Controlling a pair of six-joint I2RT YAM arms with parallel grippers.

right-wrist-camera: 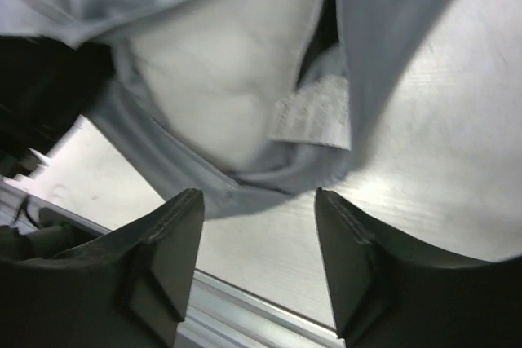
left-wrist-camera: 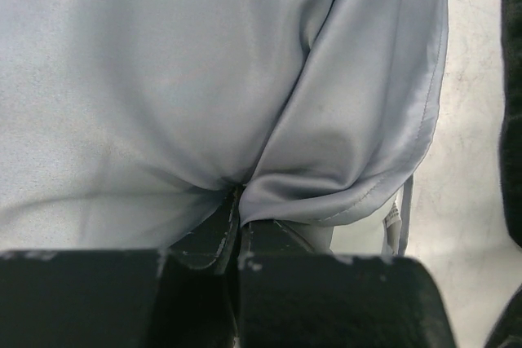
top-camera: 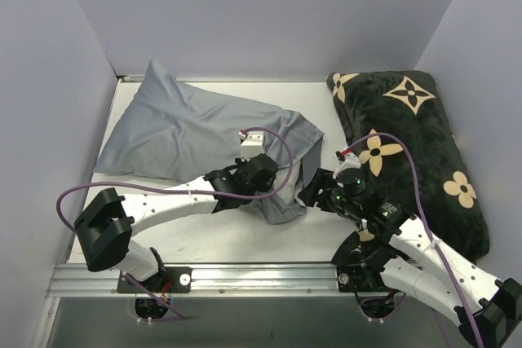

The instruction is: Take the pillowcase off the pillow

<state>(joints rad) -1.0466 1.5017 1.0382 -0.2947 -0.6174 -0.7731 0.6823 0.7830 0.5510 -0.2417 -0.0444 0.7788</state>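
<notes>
Pillowcase (top-camera: 188, 132): grey, satiny, lying from the far left to the centre of the table (top-camera: 212, 238), mouth turned right and near. The pillow (right-wrist-camera: 216, 95) is inside it. A white bulge shows at the open mouth in the right wrist view, with a printed label (right-wrist-camera: 314, 120) hanging beside it.

Left gripper (left-wrist-camera: 238, 209): jaws pinched tight on a fold of grey cloth near the hem.

Right gripper (right-wrist-camera: 261, 230): jaws spread wide, holding nothing, just near of the mouth.

Black cushion (top-camera: 416, 144) lies right, close to the right arm.

Risks:
- Cannot tell whether the left pinch catches cloth alone or pillow too. If both, a pull drags the whole bundle.
- The slick fabric may slide out of the pinch.
- If the right gripper closes on hem or label rather than pillow, nothing anchors the pull.
- A right arm swing could shove the cushion.
</notes>
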